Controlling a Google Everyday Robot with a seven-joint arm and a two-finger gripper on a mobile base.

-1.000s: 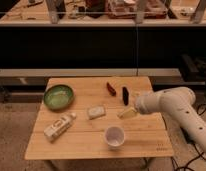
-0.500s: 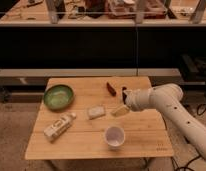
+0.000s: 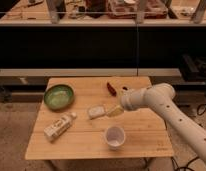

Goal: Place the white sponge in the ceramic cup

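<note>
Wooden table [image 3: 146,140]: holds all the items below.
- Ceramic cup [image 3: 115,136]: white, upright, mouth open, near the front edge.
- White sponge [image 3: 96,111]: flat on the table, behind and slightly left of the cup, apart from it.
- Gripper [image 3: 113,110]: on a white arm [image 3: 166,107] from the right, directly behind the cup, just beside the sponge's right end. It is open.
- Bottle [image 3: 58,126]: on its side, left of the cup.
- Green bowl [image 3: 59,96]: far left, behind the cup.
- Red object [image 3: 111,88]: well behind the cup.
</note>
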